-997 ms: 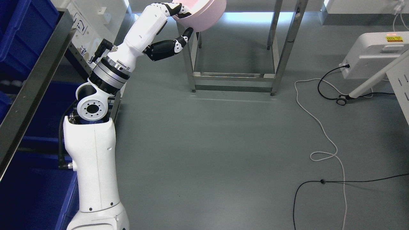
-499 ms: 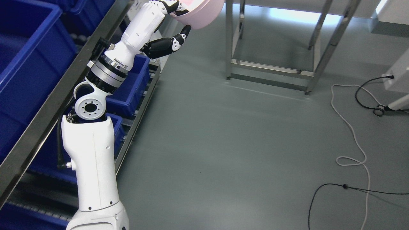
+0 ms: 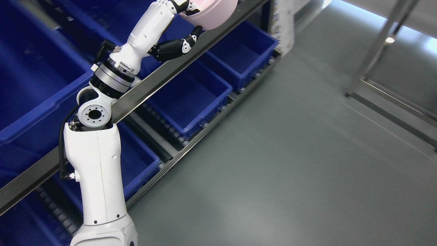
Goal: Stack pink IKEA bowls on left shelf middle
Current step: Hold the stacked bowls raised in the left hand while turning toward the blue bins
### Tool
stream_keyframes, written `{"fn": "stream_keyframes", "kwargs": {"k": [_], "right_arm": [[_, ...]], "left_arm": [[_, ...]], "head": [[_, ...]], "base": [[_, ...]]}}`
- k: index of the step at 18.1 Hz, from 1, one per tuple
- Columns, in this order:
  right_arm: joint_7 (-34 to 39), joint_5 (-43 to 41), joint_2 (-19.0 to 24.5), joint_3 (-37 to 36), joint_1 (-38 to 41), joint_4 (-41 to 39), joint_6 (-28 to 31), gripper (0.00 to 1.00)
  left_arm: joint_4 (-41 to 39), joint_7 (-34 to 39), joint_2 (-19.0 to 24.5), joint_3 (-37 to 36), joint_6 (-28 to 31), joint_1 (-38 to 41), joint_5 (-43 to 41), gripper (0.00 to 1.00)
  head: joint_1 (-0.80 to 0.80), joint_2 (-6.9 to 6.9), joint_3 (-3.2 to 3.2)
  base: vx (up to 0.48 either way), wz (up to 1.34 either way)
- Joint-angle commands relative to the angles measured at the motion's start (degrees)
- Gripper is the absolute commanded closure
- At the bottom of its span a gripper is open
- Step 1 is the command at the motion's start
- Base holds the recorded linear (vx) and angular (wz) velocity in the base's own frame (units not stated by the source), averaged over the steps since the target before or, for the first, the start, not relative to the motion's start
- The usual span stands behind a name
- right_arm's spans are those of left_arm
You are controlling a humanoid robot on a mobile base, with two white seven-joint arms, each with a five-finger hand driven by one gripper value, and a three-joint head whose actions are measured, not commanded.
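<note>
Gripping pink bowl (image 3: 213,12), left hand (image 3: 184,24) raised

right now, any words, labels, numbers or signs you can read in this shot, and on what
None can be read.
Pink bowl in the left hand: no print shows.
Wrist band of the left arm: tiny marks, too small and blurred to read.
Blue bins, shelf rail and shelf post: no label shows.
</note>
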Motion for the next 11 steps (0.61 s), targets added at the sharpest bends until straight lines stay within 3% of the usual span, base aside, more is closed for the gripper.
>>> {"fn": "stream_keyframes", "kwargs": {"k": [1,6,11], "right_arm": [[0.06,-0.09,-1.00,-0.26,-0.01,-1.00,0.03,0.00],[0.06,-0.09,-1.00,-0.26,-0.01,-1.00,0.03,0.00],[0.06,-0.09,-1.00,-0.26,-0.01,-1.00,0.03,0.00]], "left_arm": [[0.02,-0.05,1.00,0.70,-0.02,-0.49,0.02,0.91],[0.11,-0.05,1.00,0.70,0.07,-2.16,0.02,0.91],[0.72,-0.48,1.00,0.09,4.89,-10.67,-0.33,0.91]], "head": [[0.00,0.00,0.00],[0.00,0.00,0.00],[0.00,0.00,0.00]], "base": [[-0.086,1.19],[-0.010,1.02],[0.090,0.67]]}}
